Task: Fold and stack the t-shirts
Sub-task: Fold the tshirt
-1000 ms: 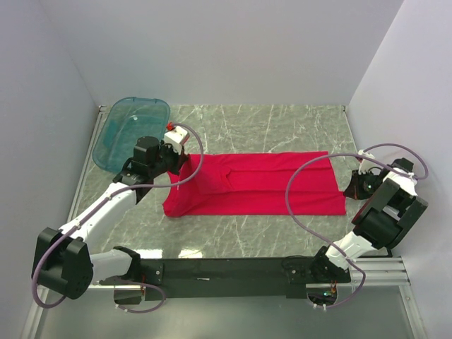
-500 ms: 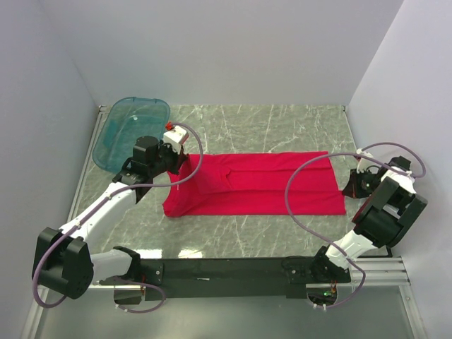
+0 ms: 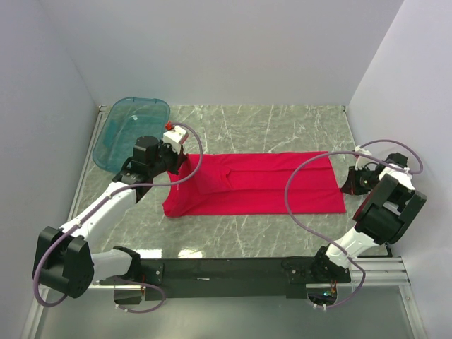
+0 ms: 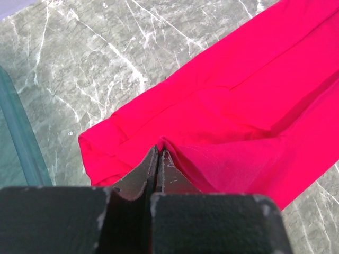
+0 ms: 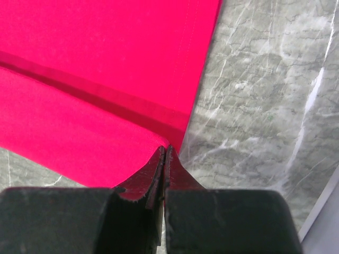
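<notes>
A bright red t-shirt (image 3: 261, 183) lies stretched as a long band across the middle of the marble table. At its left end my left gripper (image 3: 185, 169) is shut on a raised fold. The left wrist view shows the t-shirt (image 4: 238, 106) drawn up into the closed jaws of the left gripper (image 4: 159, 151). About midway along the band's right edge my right gripper (image 3: 347, 189) is shut. In the right wrist view the t-shirt (image 5: 106, 53) curls up at its edge into the tips of the right gripper (image 5: 165, 151).
A translucent teal tub (image 3: 131, 131) leans at the back left against the wall, close behind the left arm; its rim (image 4: 16, 143) shows in the left wrist view. White walls enclose the table on three sides. Purple cables loop over both arms.
The right arm has shifted slightly away from the near edge, with its gripper still at the shirt's right edge. The left arm and the shirt look unchanged.
</notes>
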Controlling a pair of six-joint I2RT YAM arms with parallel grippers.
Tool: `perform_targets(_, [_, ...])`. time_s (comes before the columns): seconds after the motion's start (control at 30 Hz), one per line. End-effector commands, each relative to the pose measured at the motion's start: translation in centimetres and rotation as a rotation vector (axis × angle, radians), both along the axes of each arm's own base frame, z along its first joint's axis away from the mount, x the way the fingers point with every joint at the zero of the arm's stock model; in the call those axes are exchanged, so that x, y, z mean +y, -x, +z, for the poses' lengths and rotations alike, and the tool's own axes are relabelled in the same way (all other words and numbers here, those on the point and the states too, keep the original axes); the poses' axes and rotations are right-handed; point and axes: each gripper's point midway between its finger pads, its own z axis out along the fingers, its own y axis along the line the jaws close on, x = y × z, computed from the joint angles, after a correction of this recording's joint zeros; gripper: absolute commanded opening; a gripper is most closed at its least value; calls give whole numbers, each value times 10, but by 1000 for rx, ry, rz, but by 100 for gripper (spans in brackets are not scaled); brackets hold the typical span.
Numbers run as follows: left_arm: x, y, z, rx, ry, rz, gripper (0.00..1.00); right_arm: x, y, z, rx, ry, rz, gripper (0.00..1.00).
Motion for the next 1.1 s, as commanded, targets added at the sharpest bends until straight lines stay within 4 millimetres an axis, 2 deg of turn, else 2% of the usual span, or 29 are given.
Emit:
perform_targets(0.0, [0,-10,19,-61,13,7,0,-13,-18,12,-50,42,-10,0])
perform_targets(0.9, [3,-14,9,-29,8,19,0,-13,-33,8,-43,46,-22,1])
perform_targets(1.0, [0,-17,7,-19,13,12,0,-14,-36,8,-44,56,-32,5])
perform_targets(1.07, [-1,-19,6,-15,13,9,0,-14,-39,9,-41,61,-55,13])
